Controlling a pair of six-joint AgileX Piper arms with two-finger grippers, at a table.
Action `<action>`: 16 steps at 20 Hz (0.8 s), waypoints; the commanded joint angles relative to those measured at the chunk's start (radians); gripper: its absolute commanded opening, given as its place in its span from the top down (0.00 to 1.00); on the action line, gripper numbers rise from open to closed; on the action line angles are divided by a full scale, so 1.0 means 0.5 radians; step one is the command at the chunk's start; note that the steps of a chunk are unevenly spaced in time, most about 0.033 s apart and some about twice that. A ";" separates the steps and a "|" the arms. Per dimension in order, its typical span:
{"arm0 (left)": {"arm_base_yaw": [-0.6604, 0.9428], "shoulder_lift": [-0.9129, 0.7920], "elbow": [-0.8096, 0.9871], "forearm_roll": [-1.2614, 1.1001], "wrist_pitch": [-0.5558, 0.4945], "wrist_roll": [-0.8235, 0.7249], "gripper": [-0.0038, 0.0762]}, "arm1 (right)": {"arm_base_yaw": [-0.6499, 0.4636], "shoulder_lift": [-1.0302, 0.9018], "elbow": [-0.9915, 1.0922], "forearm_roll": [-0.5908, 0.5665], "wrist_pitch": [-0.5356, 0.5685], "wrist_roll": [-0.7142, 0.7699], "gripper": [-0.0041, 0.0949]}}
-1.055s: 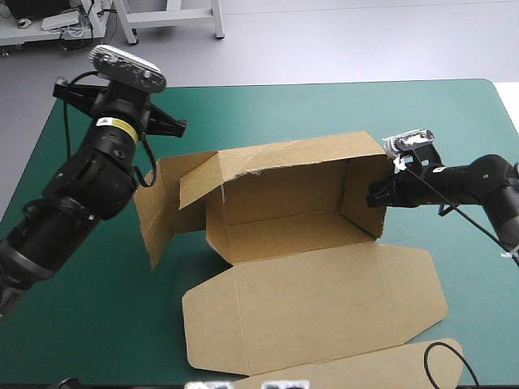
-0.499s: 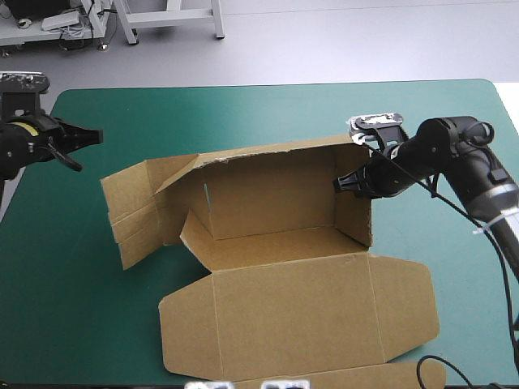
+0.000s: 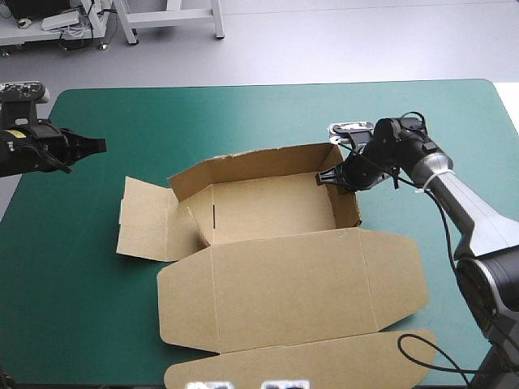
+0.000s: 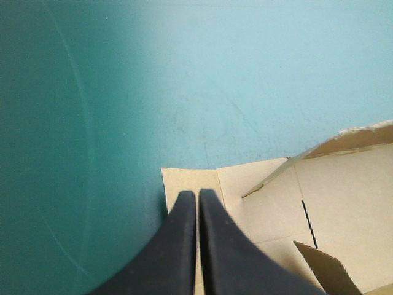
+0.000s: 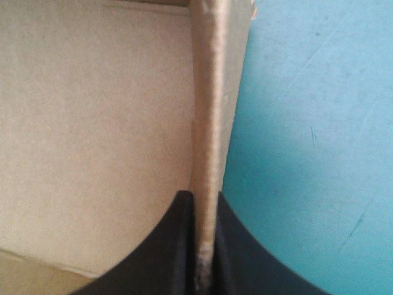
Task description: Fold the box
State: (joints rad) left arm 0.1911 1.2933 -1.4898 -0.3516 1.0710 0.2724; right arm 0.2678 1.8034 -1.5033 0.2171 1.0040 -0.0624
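The brown box (image 3: 272, 212) stands as an open tray in the middle of the table, back and right walls raised. Its big lid (image 3: 292, 288) lies flat toward the front edge. The left end flap (image 3: 146, 231) lies flat on the cover. My right gripper (image 3: 334, 177) is shut on the box's right wall (image 5: 207, 141), whose top edge runs between the black fingers (image 5: 184, 246). My left gripper (image 3: 96, 146) hovers shut and empty near the table's left edge, well apart from the box; its fingertips (image 4: 196, 196) point over the left flap (image 4: 196, 178).
The teal-green cover (image 3: 243, 113) lies bare behind the box and to its left. A rounded tuck flap (image 3: 308, 365) of the lid reaches the table's front edge.
The box has come down and shifted a little toward the back, its left flap now flat. My right gripper moved left and down with the right wall. The left arm moved down and to the left.
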 commanded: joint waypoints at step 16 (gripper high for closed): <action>0.002 0.151 0.047 -0.055 -0.032 0.070 0.96 | 0.013 -0.293 -0.937 -0.167 0.453 -0.137 0.60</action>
State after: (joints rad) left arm 0.1911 1.3977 -1.4394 -0.3505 1.0973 0.3028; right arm 0.2753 1.7201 -1.8930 0.1119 1.1889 -0.1201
